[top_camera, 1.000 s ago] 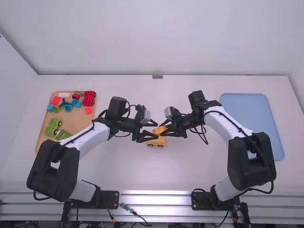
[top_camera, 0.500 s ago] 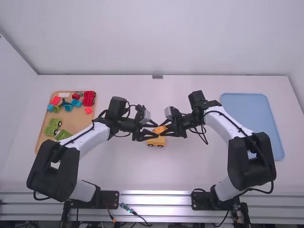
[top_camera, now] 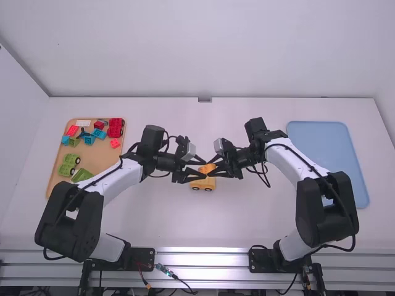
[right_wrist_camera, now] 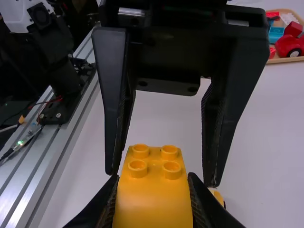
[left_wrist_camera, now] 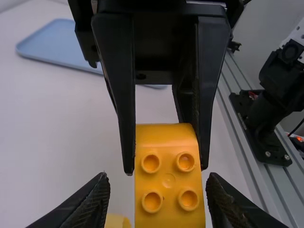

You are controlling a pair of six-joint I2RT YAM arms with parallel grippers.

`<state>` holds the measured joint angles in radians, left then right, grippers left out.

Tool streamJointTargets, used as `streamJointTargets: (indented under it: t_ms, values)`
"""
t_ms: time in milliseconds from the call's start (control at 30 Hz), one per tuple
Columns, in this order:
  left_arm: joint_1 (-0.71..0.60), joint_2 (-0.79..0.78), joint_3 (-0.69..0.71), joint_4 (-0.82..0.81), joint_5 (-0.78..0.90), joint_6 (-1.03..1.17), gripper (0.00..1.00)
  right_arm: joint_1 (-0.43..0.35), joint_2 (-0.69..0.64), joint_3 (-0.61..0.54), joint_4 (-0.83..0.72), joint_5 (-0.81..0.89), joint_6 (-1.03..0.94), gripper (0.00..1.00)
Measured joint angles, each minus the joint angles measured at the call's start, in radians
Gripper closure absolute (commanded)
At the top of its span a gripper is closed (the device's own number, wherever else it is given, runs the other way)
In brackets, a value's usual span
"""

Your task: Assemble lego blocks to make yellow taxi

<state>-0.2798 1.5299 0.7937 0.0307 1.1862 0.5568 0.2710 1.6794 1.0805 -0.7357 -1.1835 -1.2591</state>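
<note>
Between the two arms, the yellow-orange block (left_wrist_camera: 168, 178) sat with its sides pinched by the right gripper (top_camera: 208, 169), whose fingers were closed in on it. Facing it, the left gripper (top_camera: 205, 170) had its fingers spread wider than the block and gripped nothing; the studded end lay near its tips. Just beside and lower down was the yellow wheeled piece (top_camera: 203, 184). Farther off stood the tan tray (top_camera: 102, 161) of red, blue and green pieces at left, and the blue tray (top_camera: 327, 154) at right
</note>
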Motion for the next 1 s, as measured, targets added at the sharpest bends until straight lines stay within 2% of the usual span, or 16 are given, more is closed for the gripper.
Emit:
streamJointTargets:
  t_ms: [67, 167, 233, 367, 600, 800, 867, 1000]
  values:
    - [-0.001, 0.0, 0.0, -0.004, -0.001, 0.0, 0.45, 0.0, 0.0, 0.0, 0.0, 0.0, 0.0, 1.0]
    - [-0.01, 0.0, 0.0, -0.005, -0.001, 0.0, 0.49, 0.0, 0.0, 0.0, -0.001, 0.0, 0.0, 1.0]
    - [-0.019, 0.0, 0.0, -0.003, -0.001, -0.001, 0.56, 0.0, 0.0, 0.0, 0.0, 0.0, -0.001, 1.0]
    - [-0.021, 0.0, 0.0, -0.003, -0.008, 0.001, 0.61, 0.0, 0.0, 0.0, -0.002, -0.003, 0.0, 1.0]
    - [-0.019, 0.001, 0.0, -0.004, -0.023, 0.0, 0.62, -0.003, 0.0, 0.0, -0.001, -0.002, 0.0, 1.0]
    - [-0.019, 0.001, 0.0, -0.006, -0.023, 0.0, 0.71, -0.004, 0.0, 0.0, 0.0, -0.002, 0.003, 1.0]
    - [-0.019, 0.001, 0.0, -0.006, -0.031, -0.008, 0.81, -0.005, 0.0, 0.0, 0.0, 0.002, 0.003, 1.0]
    - [-0.019, 0.001, 0.0, 0.002, -0.035, -0.011, 0.82, -0.007, 0.0, 0.0, 0.002, 0.002, 0.003, 1.0]
